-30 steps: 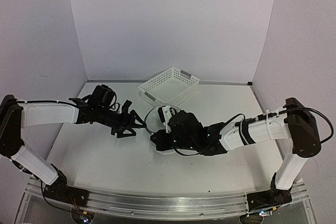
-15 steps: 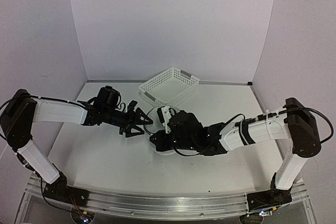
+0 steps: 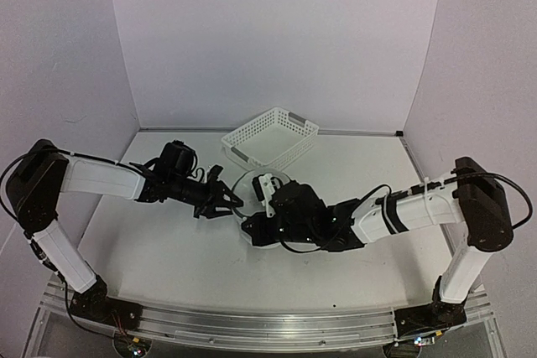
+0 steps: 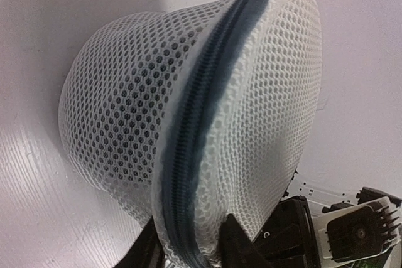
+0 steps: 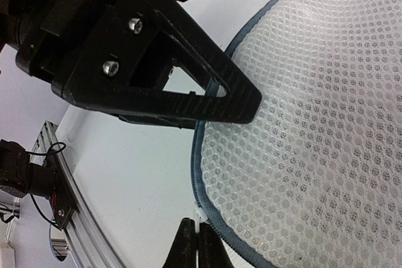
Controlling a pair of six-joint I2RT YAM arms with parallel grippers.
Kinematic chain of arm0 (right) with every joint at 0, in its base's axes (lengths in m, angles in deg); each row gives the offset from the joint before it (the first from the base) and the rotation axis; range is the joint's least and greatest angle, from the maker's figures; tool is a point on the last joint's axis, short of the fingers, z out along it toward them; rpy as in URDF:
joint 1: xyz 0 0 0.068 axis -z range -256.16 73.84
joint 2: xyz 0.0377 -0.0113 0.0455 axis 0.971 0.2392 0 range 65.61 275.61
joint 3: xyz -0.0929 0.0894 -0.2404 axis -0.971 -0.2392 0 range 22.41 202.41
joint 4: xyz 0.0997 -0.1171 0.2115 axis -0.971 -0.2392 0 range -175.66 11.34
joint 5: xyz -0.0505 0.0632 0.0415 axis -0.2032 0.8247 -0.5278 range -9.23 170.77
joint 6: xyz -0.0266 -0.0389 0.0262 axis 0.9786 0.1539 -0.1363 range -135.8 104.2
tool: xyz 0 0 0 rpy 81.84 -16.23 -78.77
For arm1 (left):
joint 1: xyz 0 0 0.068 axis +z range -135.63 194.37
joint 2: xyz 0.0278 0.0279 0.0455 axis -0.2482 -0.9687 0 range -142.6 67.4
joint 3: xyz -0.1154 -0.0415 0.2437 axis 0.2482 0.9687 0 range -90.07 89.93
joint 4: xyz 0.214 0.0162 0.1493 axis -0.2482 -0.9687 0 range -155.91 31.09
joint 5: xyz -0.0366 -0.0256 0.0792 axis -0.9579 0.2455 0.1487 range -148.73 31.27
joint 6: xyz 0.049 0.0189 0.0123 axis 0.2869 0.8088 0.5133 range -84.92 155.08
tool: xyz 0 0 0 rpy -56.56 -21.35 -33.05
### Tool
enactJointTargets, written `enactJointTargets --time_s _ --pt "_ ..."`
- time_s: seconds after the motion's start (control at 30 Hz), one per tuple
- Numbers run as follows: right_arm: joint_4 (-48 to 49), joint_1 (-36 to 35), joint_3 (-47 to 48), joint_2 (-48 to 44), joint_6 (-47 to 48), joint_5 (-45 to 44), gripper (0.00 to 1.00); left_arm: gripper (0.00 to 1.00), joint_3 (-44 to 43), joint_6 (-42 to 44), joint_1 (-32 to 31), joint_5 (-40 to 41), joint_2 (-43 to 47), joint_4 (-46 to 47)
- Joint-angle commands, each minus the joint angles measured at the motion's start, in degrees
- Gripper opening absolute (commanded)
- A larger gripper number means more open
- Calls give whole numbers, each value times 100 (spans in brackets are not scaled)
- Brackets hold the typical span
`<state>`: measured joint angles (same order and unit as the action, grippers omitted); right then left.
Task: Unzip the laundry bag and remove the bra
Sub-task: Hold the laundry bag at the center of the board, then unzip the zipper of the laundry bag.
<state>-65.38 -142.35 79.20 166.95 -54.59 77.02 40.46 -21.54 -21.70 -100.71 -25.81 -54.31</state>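
Note:
The laundry bag point(image 3: 253, 184), a white mesh cylinder with a dark zip around its rim point(image 4: 188, 149), lies at the table's middle between both grippers. My left gripper point(image 3: 230, 202) has come in from the left. Its two fingers point(image 4: 235, 243) pinch the bag's zipped edge, one on each side of the seam. One left finger point(image 5: 188, 101) lies across the mesh face in the right wrist view. My right gripper point(image 5: 198, 227) is shut on the small white zip pull point(image 5: 202, 213) at the bag's near rim. The bra is hidden.
A white perforated plastic basket point(image 3: 270, 137) stands just behind the bag, towards the back wall. The right arm point(image 3: 394, 211) stretches across the table from the right. White walls close in the back and both sides.
My left gripper has moved right onto the bag and its jaws have narrowed onto the zipped edge. The right gripper has stayed shut on the zip pull.

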Motion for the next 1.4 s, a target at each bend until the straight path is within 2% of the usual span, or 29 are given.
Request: enactJointTargets --time_s 0.0,0.1,0.13,0.43,0.77,1.13,1.37 --pt "282 -25 -81 -344 58 16 0 20 -292 8 -29 -141 -91 304" --pt "284 -30 -206 -434 52 8 0 1 -330 15 -33 -162 -111 304" --pt "289 -26 -261 -472 47 -5 0 0 -334 25 -28 -169 -112 306" --pt "221 -25 -1027 -1135 64 -499 0 0 -431 256 -31 -298 -73 298" --pt "-556 174 -1622 -2029 530 -1549 0 0 -739 726 -40 -567 162 64" --pt "-721 1350 -1958 -2351 1076 -1364 0 0 -1248 1552 -49 -541 237 -1020" --pt "-597 1409 -2050 -2485 1256 -922 0 0 -1628 1949 -40 -395 37 -1449"
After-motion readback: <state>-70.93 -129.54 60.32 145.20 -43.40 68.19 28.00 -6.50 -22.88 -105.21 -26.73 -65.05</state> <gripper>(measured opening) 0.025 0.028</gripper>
